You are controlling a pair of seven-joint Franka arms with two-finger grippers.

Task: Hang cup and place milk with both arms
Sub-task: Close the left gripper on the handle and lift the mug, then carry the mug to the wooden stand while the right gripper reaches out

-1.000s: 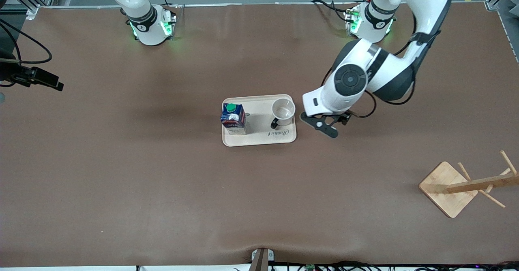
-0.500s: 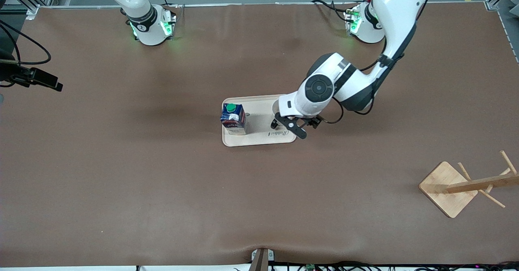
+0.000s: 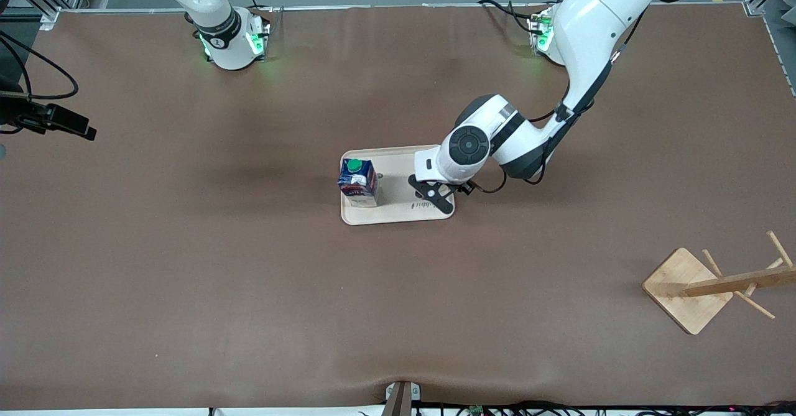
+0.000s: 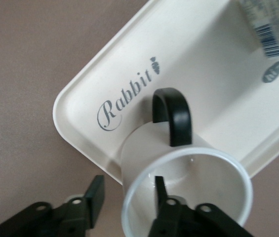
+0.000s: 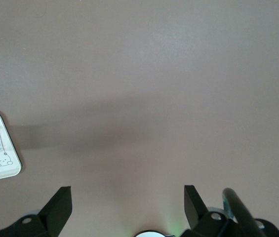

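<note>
Front view: brown table (image 3: pixel 249 279) carries a cream tray (image 3: pixel 398 214) near its middle; the milk (image 3: pixel 358 182) stands upright on the tray at the end toward the right arm. The left arm reaches in from its base and its wrist covers the cup, so the cup cannot be seen here; left claw (image 3: pixel 431 193) is over the tray's end toward the left arm. A wooden rack (image 3: pixel 709 288) stands upright on the table toward the left arm's end, nearer the camera than the tray. Right arm waits, its base (image 3: pixel 231 40), lowest link and claw in view. Left wrist view: the cup (image 4: pixel 186 185) stands upright on the tray (image 4: pixel 80 118), black handle (image 4: pixel 174 114) by the "Rabbit" lettering; left claw (image 4: pixel 127 197) is spread, one finger (image 4: pixel 161 190) inside the rim, the other outside the wall. Right wrist view: right claw (image 5: pixel 128 205) is spread over bare table (image 5: pixel 154 74), a tray corner (image 5: pixel 1 163) at the edge.
</note>
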